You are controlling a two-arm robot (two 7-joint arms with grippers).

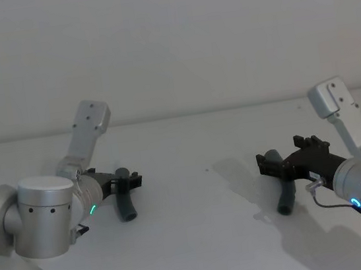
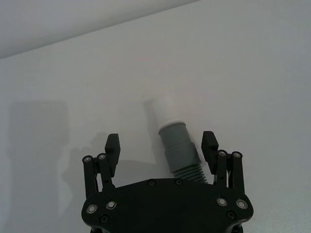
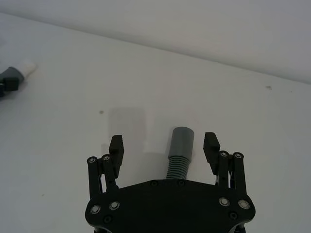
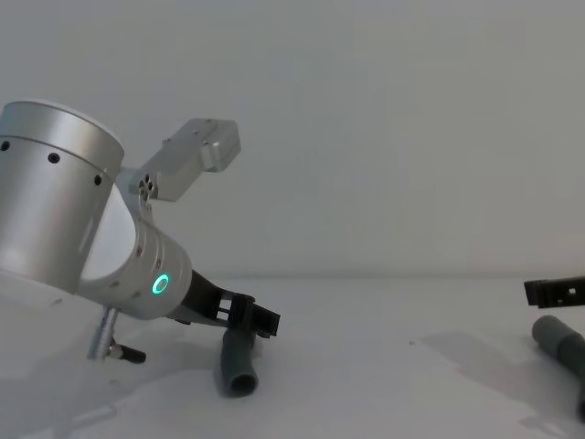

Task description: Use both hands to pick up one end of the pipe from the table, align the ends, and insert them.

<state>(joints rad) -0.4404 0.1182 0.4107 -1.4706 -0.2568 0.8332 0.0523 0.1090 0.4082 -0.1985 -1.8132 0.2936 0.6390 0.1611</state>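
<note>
The left gripper (image 2: 161, 141) is down low on the left side of the table (image 1: 201, 239). Its fingers (image 2: 112, 145) are spread wide. The pipe piece with the white tip (image 2: 177, 145) lies between them, and neither finger touches it. The white tip (image 2: 163, 112) sticks out past the fingers, likely so it is free to go into the other piece. The right gripper (image 3: 164, 142) is on the right side of the table. It is spread wide too, with the all-grey pipe piece (image 3: 182, 138) still below it and not squeezed. The grey end also pokes out in front. The two pieces lie well apart, one for each arm. I think each gripper is set like this so it can close on its own piece and lift it. I can see no words, names or labels anywhere.
</note>
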